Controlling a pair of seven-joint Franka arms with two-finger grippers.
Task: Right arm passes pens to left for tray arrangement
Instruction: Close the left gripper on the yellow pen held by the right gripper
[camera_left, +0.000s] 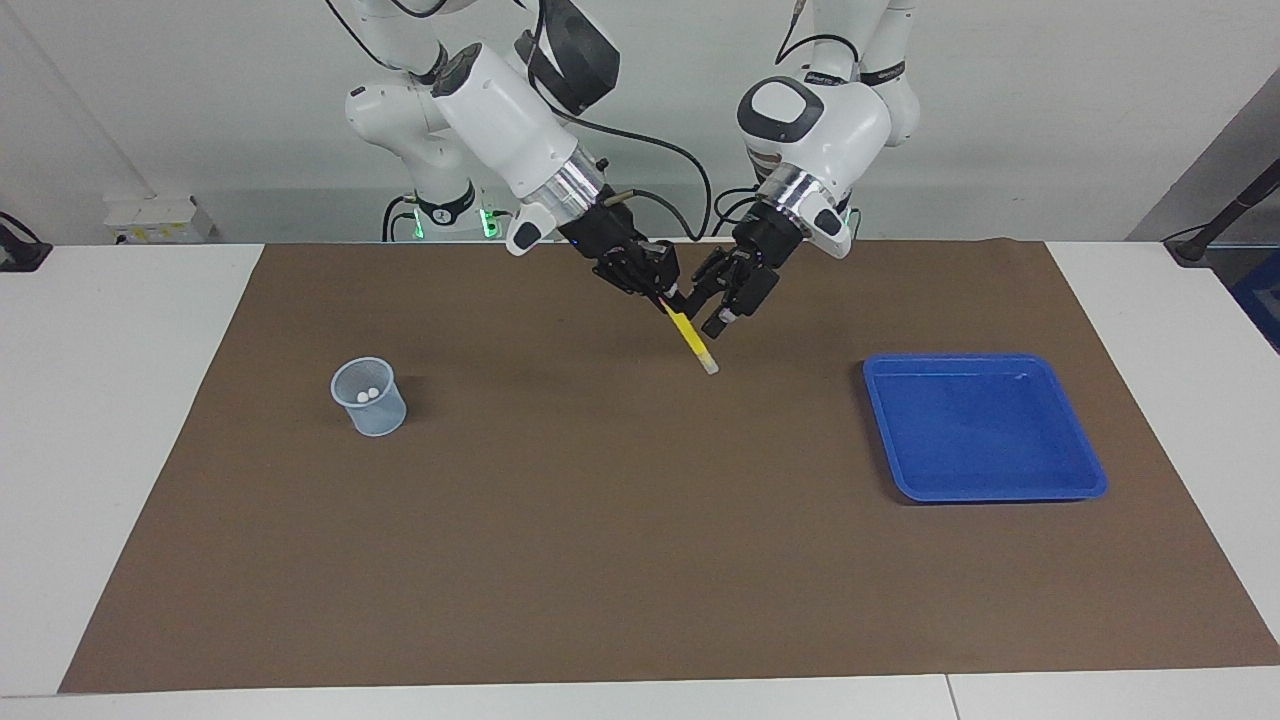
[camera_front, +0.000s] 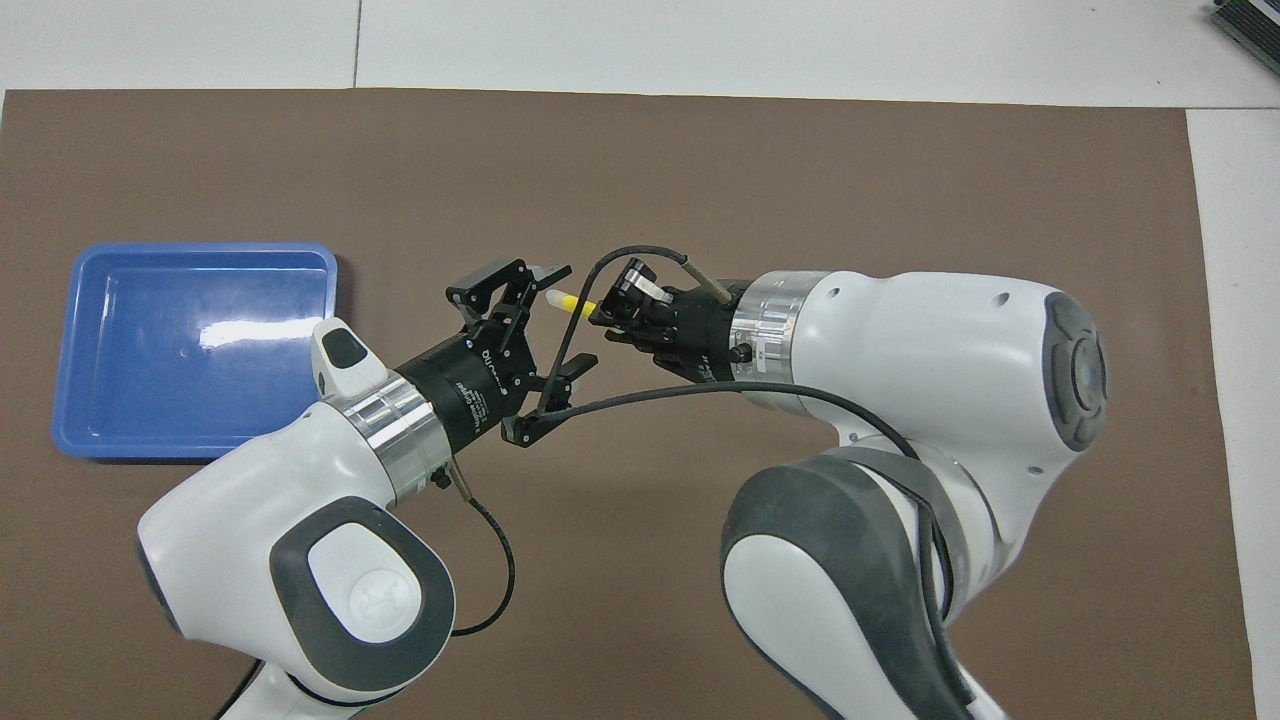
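Observation:
My right gripper (camera_left: 660, 292) (camera_front: 603, 312) is shut on the upper end of a yellow pen (camera_left: 690, 338) (camera_front: 570, 303) and holds it slanted in the air over the middle of the mat. Its pale end points down toward the tray's end of the table. My left gripper (camera_left: 706, 313) (camera_front: 565, 320) stands open right beside it. From above the pen's tip lies between the left fingers, which are not closed on it. The blue tray (camera_left: 985, 428) (camera_front: 200, 350) lies bare toward the left arm's end.
A small pale mesh cup (camera_left: 369, 397) stands on the brown mat (camera_left: 620, 560) toward the right arm's end, with two pale round things showing inside it. The right arm's body hides the cup from above.

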